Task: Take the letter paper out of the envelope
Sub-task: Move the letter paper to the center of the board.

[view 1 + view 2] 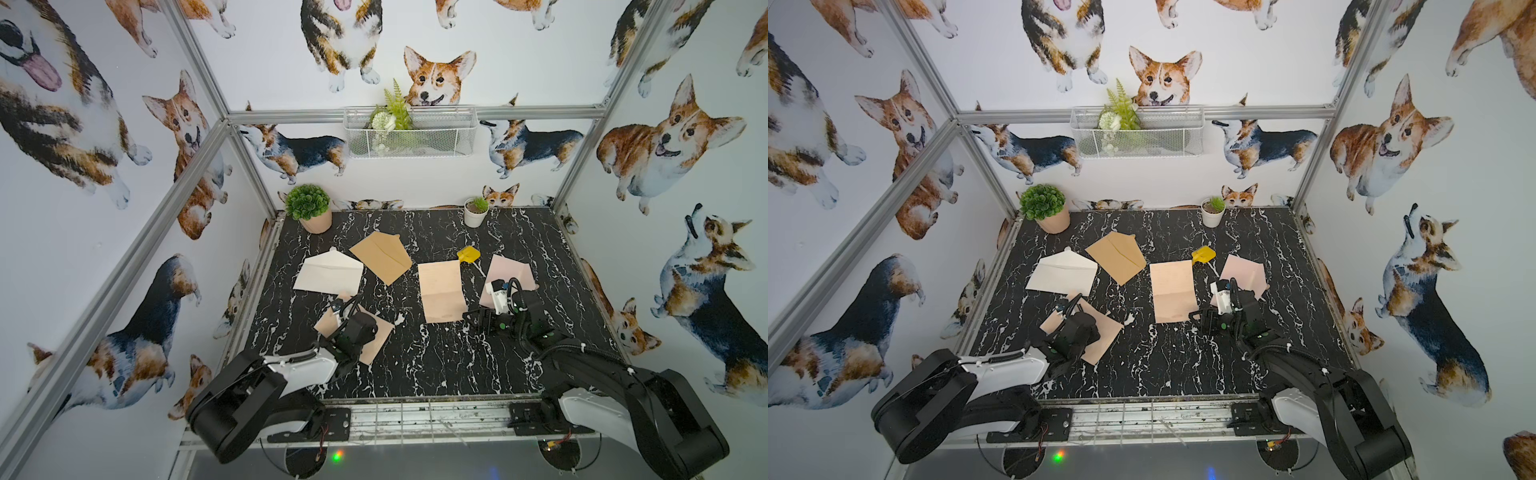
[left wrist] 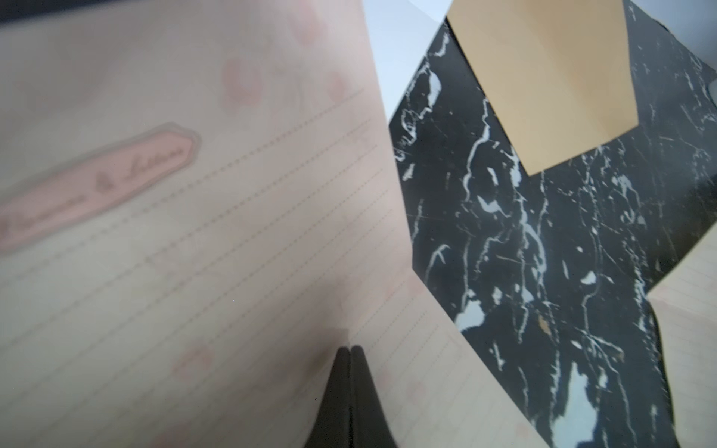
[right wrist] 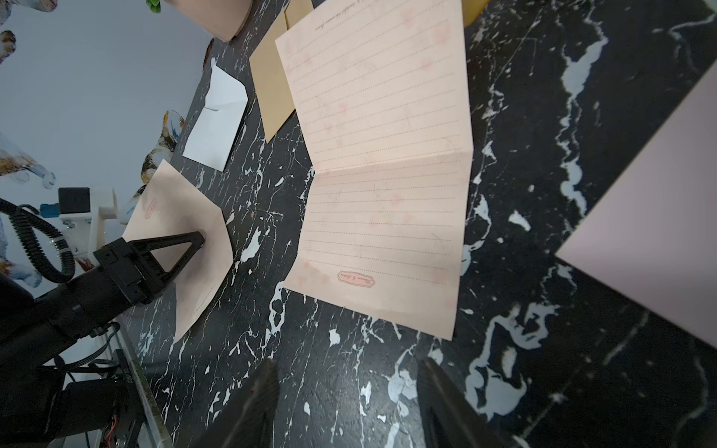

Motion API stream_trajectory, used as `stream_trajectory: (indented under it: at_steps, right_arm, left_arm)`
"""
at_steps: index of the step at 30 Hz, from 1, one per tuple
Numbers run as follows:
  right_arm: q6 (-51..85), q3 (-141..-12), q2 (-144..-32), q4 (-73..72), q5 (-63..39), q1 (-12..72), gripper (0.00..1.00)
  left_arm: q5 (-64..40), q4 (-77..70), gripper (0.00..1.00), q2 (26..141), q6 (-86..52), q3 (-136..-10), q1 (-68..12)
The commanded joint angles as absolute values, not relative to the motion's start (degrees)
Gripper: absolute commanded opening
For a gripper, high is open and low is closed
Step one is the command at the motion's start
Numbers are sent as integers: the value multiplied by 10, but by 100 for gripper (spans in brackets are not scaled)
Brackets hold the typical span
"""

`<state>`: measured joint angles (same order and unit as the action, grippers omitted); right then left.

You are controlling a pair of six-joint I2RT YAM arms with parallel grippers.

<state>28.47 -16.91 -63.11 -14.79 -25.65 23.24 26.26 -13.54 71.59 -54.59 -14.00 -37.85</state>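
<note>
Marble table [image 1: 415, 374], left gripper [image 2: 351, 350] closed, right gripper [image 3: 349, 362] spread, letter paper [image 2: 232, 240] badge maybe "Letters"

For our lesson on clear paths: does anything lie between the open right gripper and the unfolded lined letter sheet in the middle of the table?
Nothing visible does. In the right wrist view, only bare table lies between the right gripper and the letter sheet's nearest edge.

front middle: bare table [image 1: 436, 365], wide open
back corners: leafy pot [image 1: 309, 208], white pot [image 1: 475, 216] stick up
middle: letter sheet [image 1: 441, 291], brown envelope [image 1: 384, 255], just flat
</note>
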Motion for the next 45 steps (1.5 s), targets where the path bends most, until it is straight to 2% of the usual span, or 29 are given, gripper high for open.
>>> stream_trajectory:
  at_steps: [1,13,22,25,27,30,32,38,42,44,45]
  right_arm:
    - [287,-168,-633,-164,-262,233,60]
    - [294,-169,-632,-166,-282,233,60]
    - [287,-177,-614,-129,-273,233,61]
    - [281,-189,-611,-101,-263,233,62]
    - [273,-203,-605,-73,-252,233,68]
    - [251,-229,-593,-15,-210,233,73]
    - [234,-246,-582,30,-167,231,79]
    - [263,-265,-527,102,-58,182,85]
    - [287,-245,-498,121,76,164,89]
    - [298,-242,-509,129,95,143,89]
    - [300,-238,-518,122,68,123,89]
  left_arm:
    - [272,-59,0,671,-564,-107,-348]
    - [181,-121,0,729,-577,-121,-246]
    - [180,-67,0,682,-555,-146,-184]
    - [168,-69,0,671,-545,-155,-177]
    - [145,-89,0,677,-533,-164,-177]
    - [117,-124,0,691,-527,-180,-194]
    - [120,-162,0,697,-524,-183,-229]
    - [164,-161,0,722,-453,-238,-344]
    - [146,-204,0,776,-407,-259,-381]
    - [137,-227,0,806,-383,-265,-393]
    - [132,-241,0,824,-371,-267,-400]
